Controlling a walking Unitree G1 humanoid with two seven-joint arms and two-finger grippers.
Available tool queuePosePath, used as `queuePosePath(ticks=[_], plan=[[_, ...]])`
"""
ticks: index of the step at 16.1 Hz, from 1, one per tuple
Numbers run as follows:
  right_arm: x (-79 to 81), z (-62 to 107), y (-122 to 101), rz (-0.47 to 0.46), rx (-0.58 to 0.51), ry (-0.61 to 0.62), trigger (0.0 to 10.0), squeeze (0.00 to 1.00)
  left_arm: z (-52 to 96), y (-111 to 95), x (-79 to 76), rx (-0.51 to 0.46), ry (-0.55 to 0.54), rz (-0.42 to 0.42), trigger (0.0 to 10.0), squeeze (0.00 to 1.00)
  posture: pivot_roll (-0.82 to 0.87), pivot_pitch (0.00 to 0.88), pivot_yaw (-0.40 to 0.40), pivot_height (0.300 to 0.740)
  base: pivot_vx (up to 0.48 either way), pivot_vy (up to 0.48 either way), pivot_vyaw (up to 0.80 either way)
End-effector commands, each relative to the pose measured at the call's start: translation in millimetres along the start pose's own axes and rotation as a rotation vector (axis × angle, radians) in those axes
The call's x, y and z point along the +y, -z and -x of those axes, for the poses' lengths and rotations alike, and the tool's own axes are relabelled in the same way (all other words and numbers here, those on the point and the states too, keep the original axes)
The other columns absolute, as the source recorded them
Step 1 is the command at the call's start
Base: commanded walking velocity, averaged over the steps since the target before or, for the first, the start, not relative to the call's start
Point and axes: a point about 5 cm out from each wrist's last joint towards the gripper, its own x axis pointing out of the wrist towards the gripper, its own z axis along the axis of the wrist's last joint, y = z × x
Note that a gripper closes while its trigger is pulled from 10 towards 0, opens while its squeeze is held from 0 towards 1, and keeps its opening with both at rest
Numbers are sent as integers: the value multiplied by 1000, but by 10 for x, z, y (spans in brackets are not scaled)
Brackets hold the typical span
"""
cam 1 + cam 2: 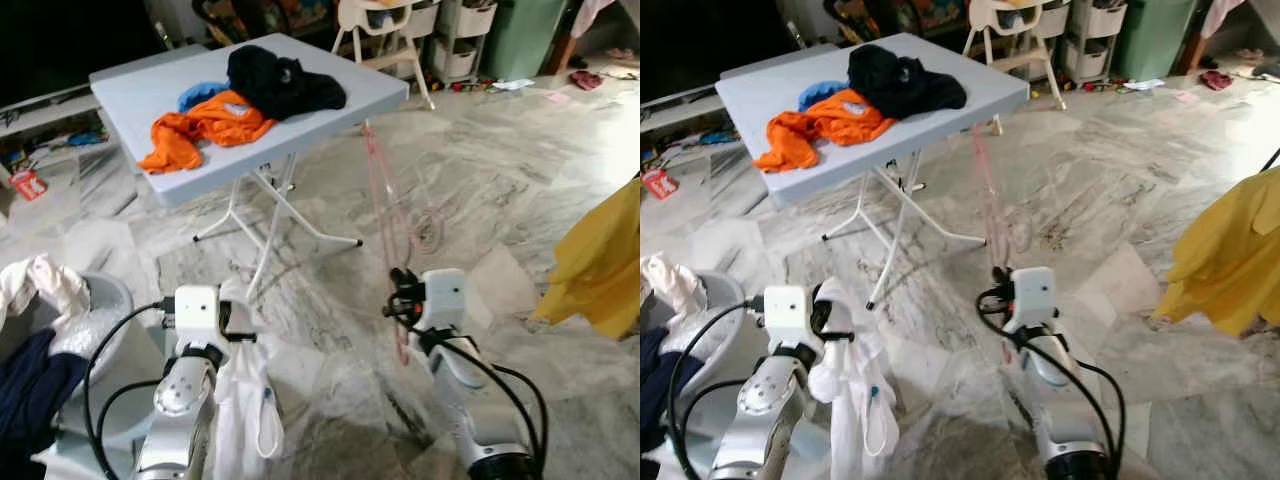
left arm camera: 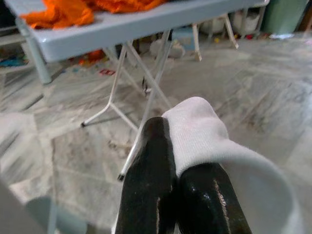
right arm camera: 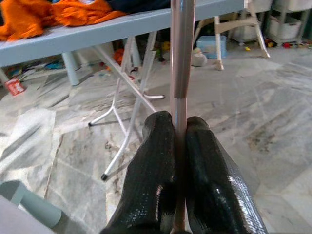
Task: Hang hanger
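A thin pink hanger [image 1: 385, 190] stands upright in front of me, its hook end looping near the floor side [image 1: 430, 230]. My right gripper [image 1: 400, 295] is shut on its lower bar, and the pink rod [image 3: 181, 48] runs up between the black fingers [image 3: 156, 161]. My left gripper [image 1: 238, 335] is shut on a white garment [image 1: 245, 400] that hangs down from it. White cloth [image 2: 200, 131] wraps over one fingertip in the left wrist view.
A light blue folding table [image 1: 330, 110] ahead carries orange [image 1: 205, 125], black [image 1: 280, 80] and blue [image 1: 200, 95] clothes. A laundry basket [image 1: 100, 300] with clothes sits at my left. A yellow garment [image 1: 605, 260] hangs at right. Marble floor lies between.
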Motion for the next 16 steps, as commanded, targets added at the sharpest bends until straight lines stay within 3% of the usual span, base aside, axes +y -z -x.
queuePosePath(ticks=[1,2,5,10,13,14,16], plan=[[69,-59,-57,-29,-6,-28,10000,0,-35,-81,61,-36,-12,6,10000,0,-83,0,68,740,394,0,0],[101,-74,-64,-46,-3,-38,10000,0,-47,-99,64,-42,-13,9,10000,0,-81,0,66,740,394,0,0],[242,-111,-151,26,-39,-150,10000,0,-88,-186,63,-68,-7,21,10000,0,-79,0,68,740,398,0,0],[311,-83,-256,93,-89,-160,10000,0,-181,-396,91,-132,1,18,10000,0,-84,0,71,740,410,0,0],[270,-97,-309,143,-105,-148,10000,0,-195,-412,46,-134,11,21,10000,0,-77,0,68,740,414,0,0],[221,-107,-311,95,-89,-118,10000,0,-191,-420,69,-123,-8,55,10000,0,-81,0,60,740,416,0,413],[137,-119,-294,102,-79,-93,10000,0,-194,-422,65,-127,6,27,10000,0,-77,0,69,740,414,0,413]])
